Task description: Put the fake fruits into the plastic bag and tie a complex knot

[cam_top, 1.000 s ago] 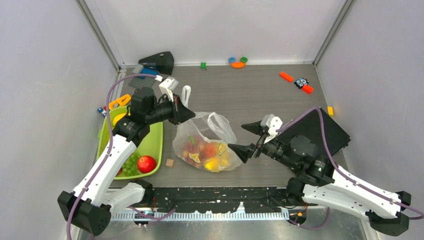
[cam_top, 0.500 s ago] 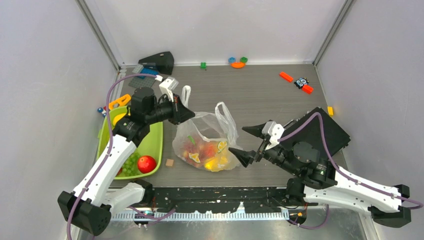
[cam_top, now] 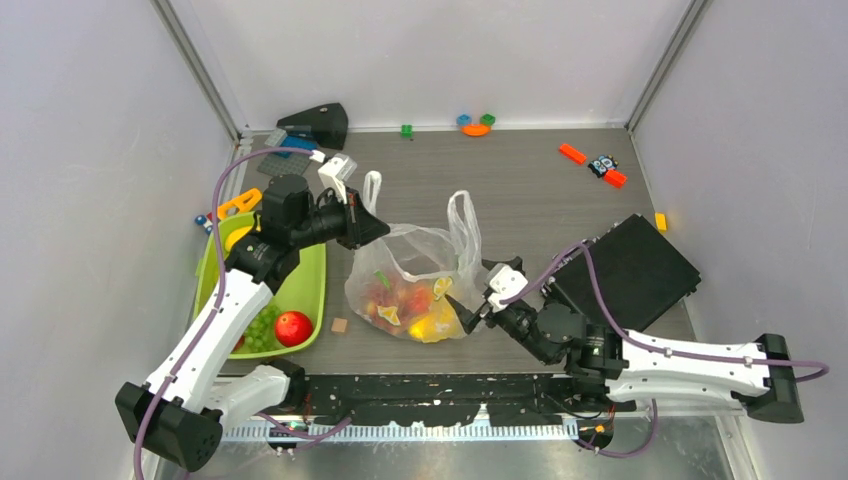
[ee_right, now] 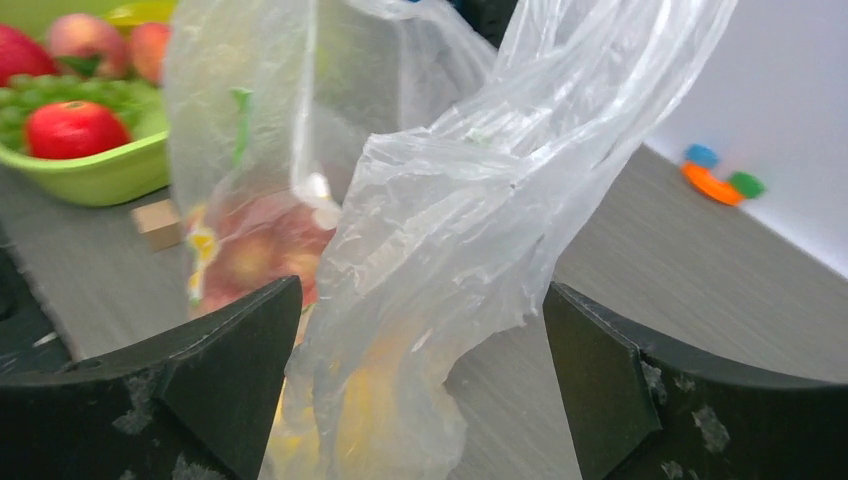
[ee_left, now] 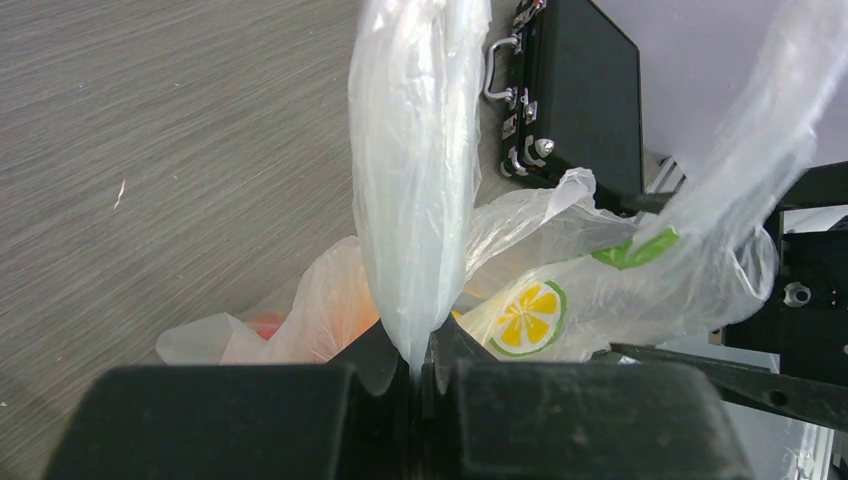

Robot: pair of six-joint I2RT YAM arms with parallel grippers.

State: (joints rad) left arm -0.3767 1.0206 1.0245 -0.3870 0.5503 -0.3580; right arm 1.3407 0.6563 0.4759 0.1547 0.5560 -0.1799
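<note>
A grey wood-grain table (cam_top: 540,190) stands between pale walls on three sides. Near its middle lies a thin, transparent plastic bag (cam_top: 410,270), and glossy red, orange and yellow fake fruits (cam_top: 405,305) are in its lower part.

Only the overhead view gives the whole layout. A lime-green plastic tray (cam_top: 305,280) is just left of the bag, with a red apple (cam_top: 292,327) and green grapes (cam_top: 262,328) in it. A flat black case (cam_top: 625,265) lies on the right, a small wooden cube (cam_top: 339,325) between tray and bag, and coloured toy bricks (cam_top: 476,124) along the far wall. From above, the bag's two handles stand up apart from each other.

The left gripper (cam_top: 380,228) is at the bag's upper left edge. The left wrist view makes its state plain: the fingers are pressed together on one handle loop (ee_left: 410,180), which rises from between them as a flat strip. This view also shows a yellow citrus slice (ee_left: 530,315) printed on the plastic.

The right gripper (cam_top: 460,305) is at the bag's right side. The right wrist view shows its two black fingers (ee_right: 230,350) spread wide, and the crumpled other handle (ee_right: 470,200) hangs between them, not squeezed. Behind, it shows peach-coloured fruits (ee_right: 90,40) in the tray, which I cannot find from above.
</note>
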